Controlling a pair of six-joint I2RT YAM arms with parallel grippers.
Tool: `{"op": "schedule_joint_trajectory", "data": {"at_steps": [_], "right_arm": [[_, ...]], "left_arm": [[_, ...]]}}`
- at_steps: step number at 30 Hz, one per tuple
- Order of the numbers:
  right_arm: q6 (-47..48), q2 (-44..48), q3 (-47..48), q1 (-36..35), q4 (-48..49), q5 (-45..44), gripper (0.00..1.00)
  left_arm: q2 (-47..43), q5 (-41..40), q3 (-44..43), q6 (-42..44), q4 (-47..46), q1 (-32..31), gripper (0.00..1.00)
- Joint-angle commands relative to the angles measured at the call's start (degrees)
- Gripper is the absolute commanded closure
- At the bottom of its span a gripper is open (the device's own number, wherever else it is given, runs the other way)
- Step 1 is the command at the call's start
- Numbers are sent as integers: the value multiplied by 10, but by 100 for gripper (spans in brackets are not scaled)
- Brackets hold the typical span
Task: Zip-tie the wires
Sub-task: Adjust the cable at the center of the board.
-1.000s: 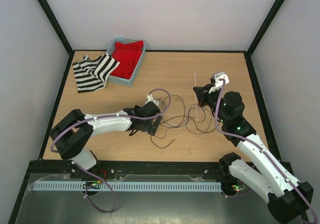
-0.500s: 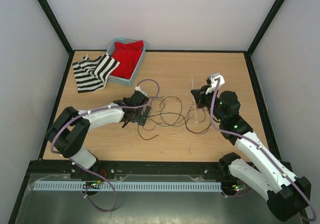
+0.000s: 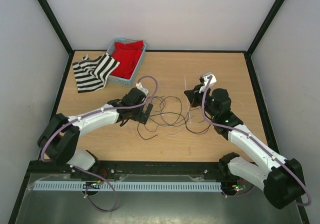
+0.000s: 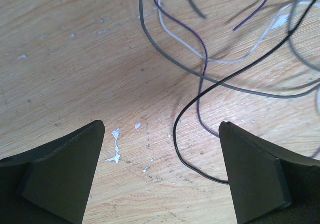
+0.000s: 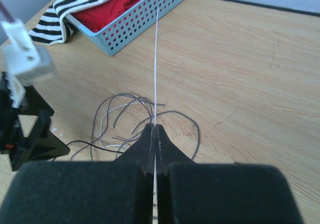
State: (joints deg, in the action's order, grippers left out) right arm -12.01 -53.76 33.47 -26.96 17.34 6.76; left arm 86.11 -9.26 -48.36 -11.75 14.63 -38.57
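Top external shows your left gripper [image 3: 144,115] at the left edge of the wires [image 3: 170,115], fingers spread wide, with a black strand looping between them on the table [image 3: 225,74]. Right of the tangle, your right gripper [image 3: 190,97] is pinched tight on the zip tie [image 5: 156,59], which points toward the far-left basket [image 5: 145,21].

Robot test cell, lab sort of place. Plain white walls [image 3: 165,14] box in my wooden worktop [image 3: 170,69] on three sides, black frame posts [image 3: 50,16] rising from far corners. My left arm [image 3: 95,120] and right arm [image 3: 250,141] bolted to black rail [image 3: 165,168] along near edge. Blue basket [image 3: 137,66] with red cloth [image 3: 127,59], striped cloth [image 3: 92,74] at far left corner.
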Motion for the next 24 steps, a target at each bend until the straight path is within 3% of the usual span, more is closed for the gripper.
{"op": "schedule_joint_trajectory", "data": {"at_steps": [1,6,11,16,22,24], "right_arm": [[-12,-33,11,3,60,11,100],[-2,-12,-1,3,98,52,100],[43,29,-39,2,177,94,100],[63,57,-85,3,285,158,100],[99,81,-153,2,531,253,100],[121,77,-162,0,595,285,100]], "left_arm": [[-56,12,-5,7,9,1,1],[-138,44,-6,3,-4,11,1],[-218,216,-3,-60,-79,76,1],[-235,314,-50,-117,-74,102,1],[-214,479,-91,-323,-68,167,1],[-209,518,-96,-367,-73,184,6]]}}
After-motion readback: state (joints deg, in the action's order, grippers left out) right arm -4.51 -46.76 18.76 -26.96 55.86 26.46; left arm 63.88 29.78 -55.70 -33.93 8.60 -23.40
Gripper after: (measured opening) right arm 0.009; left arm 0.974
